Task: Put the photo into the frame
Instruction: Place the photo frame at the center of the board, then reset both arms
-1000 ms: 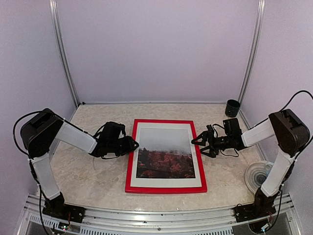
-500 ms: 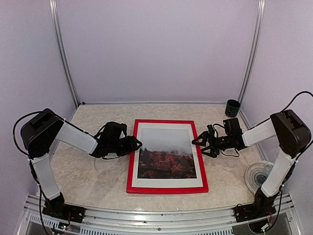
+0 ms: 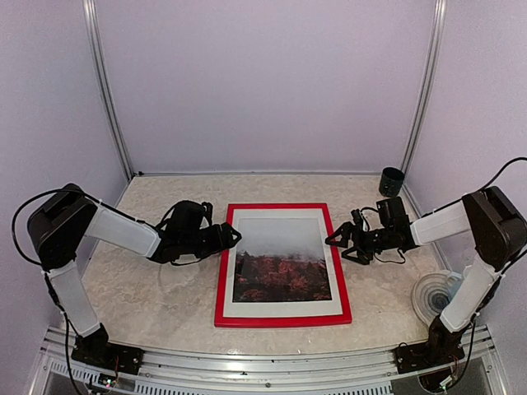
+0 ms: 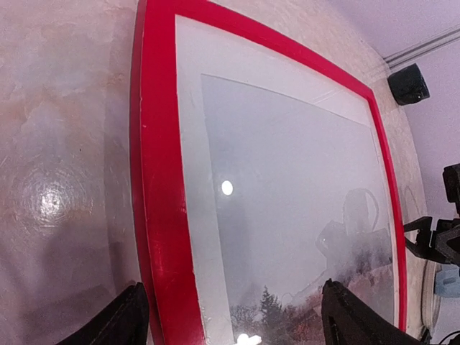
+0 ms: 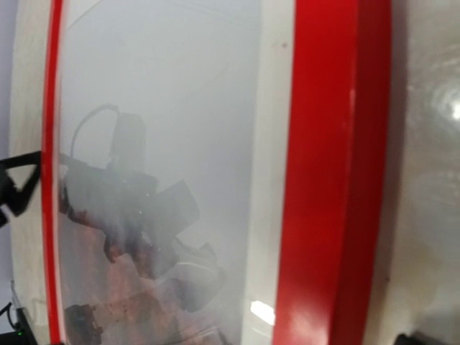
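Top external shows the photo (image 3: 282, 259) inside the frame (image 3: 282, 321), both arms' jaws spread.

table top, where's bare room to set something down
Bare marble tabletop between the thin red rectangular frame and the back wall, and near left beside the left arm. Crowded right: right arm, small dark cup, clear round disc.

1 frame (image 3: 282, 320), 1 photo (image 3: 282, 263), 1 dark cup (image 3: 392, 181).

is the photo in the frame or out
In. The photo lies flat inside the red frame, whose red edge shows on all four sides around the photo's white border.
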Controlling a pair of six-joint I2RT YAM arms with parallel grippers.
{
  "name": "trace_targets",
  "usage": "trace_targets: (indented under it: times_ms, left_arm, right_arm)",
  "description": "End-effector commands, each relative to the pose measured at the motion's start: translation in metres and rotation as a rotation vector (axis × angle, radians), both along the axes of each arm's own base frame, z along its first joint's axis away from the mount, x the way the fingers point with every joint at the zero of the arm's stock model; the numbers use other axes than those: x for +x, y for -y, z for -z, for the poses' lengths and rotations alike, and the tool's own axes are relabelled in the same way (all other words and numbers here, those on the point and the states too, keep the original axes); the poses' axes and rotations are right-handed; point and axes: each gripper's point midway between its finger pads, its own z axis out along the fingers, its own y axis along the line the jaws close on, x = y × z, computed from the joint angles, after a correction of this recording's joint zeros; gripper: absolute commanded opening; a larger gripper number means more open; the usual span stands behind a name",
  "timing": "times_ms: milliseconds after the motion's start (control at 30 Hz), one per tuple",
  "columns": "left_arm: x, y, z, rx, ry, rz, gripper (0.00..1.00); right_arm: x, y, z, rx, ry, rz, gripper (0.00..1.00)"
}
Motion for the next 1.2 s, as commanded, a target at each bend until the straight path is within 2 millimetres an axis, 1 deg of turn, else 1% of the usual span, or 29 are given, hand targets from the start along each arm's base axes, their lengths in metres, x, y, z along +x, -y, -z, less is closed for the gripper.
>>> trace_targets:
  times_ms: [0,67,133,200,233,300,333,433,467,533,600,667,733,833,900,933,1000,1033,1100,1133,1167]
  left_arm:
    - [0.009,-0.001,-0.018,0.026,0.061,-0.006,0.82]
    - [0.011,-0.003,-0.016,0.044,0.063,-0.015,0.82]
    - [0.016,-0.010,-0.022,0.073,0.086,-0.050,0.83]
    - [0.019,-0.020,-0.030,0.109,0.115,-0.080,0.89]
    - [0.021,-0.024,-0.039,0.125,0.142,-0.093,0.92]
    - [0.024,-0.037,-0.052,0.176,0.185,-0.128,0.98]
    - [0.026,-0.043,-0.063,0.192,0.212,-0.140,0.99]
    - [0.028,-0.060,-0.081,0.257,0.266,-0.167,0.99]
    - [0.028,-0.066,-0.089,0.271,0.288,-0.177,0.99]
    - [0.026,-0.079,-0.095,0.310,0.317,-0.194,0.99]
    - [0.024,-0.092,-0.107,0.321,0.351,-0.218,0.99]
    - [0.021,-0.103,-0.114,0.335,0.374,-0.240,0.99]
    - [0.018,-0.113,-0.127,0.342,0.406,-0.271,0.99]
    - [0.013,-0.123,-0.143,0.355,0.432,-0.305,0.99]
    - [0.007,-0.129,-0.154,0.366,0.455,-0.321,0.99]
    - [0.004,-0.132,-0.164,0.364,0.472,-0.328,0.99]
    - [-0.002,-0.138,-0.175,0.371,0.491,-0.334,0.99]
    - [-0.006,-0.141,-0.186,0.360,0.514,-0.333,0.99]
    - [-0.014,-0.145,-0.198,0.356,0.560,-0.310,0.99]
    - [-0.020,-0.149,-0.208,0.334,0.589,-0.309,0.99]
    - [-0.023,-0.153,-0.212,0.322,0.603,-0.306,0.99]
  right_arm:
    - [-0.008,0.015,0.019,-0.087,-0.065,0.036,0.99]
    - [-0.009,0.015,0.018,-0.089,-0.062,0.035,0.99]
    - [-0.008,0.018,0.016,-0.105,-0.050,0.039,0.99]
    - [-0.006,0.022,0.012,-0.135,-0.026,0.045,0.99]
    - [-0.005,0.024,0.010,-0.155,-0.012,0.046,0.99]
    - [-0.001,0.032,0.006,-0.211,0.022,0.054,0.99]
    - [0.002,0.036,0.002,-0.242,0.050,0.058,0.99]
    - [0.013,0.052,-0.009,-0.356,0.147,0.082,0.99]
    - [0.017,0.058,-0.014,-0.397,0.181,0.093,0.99]
    - [0.025,0.070,-0.025,-0.474,0.252,0.115,0.99]
    - [0.030,0.079,-0.038,-0.528,0.307,0.136,0.99]
    - [0.033,0.081,-0.056,-0.530,0.372,0.158,0.99]
    - [0.034,0.082,-0.076,-0.512,0.452,0.185,0.99]
    - [0.034,0.085,-0.102,-0.503,0.574,0.214,0.99]
    - [0.032,0.089,-0.124,-0.500,0.656,0.248,0.99]
    - [0.032,0.090,-0.133,-0.497,0.685,0.259,0.99]
    - [0.030,0.088,-0.151,-0.487,0.732,0.252,0.99]
    - [0.027,0.084,-0.161,-0.476,0.760,0.225,0.99]
    - [0.022,0.078,-0.184,-0.470,0.823,0.192,0.99]
    - [0.021,0.079,-0.194,-0.476,0.849,0.198,0.99]
    - [0.019,0.083,-0.204,-0.486,0.874,0.216,0.99]
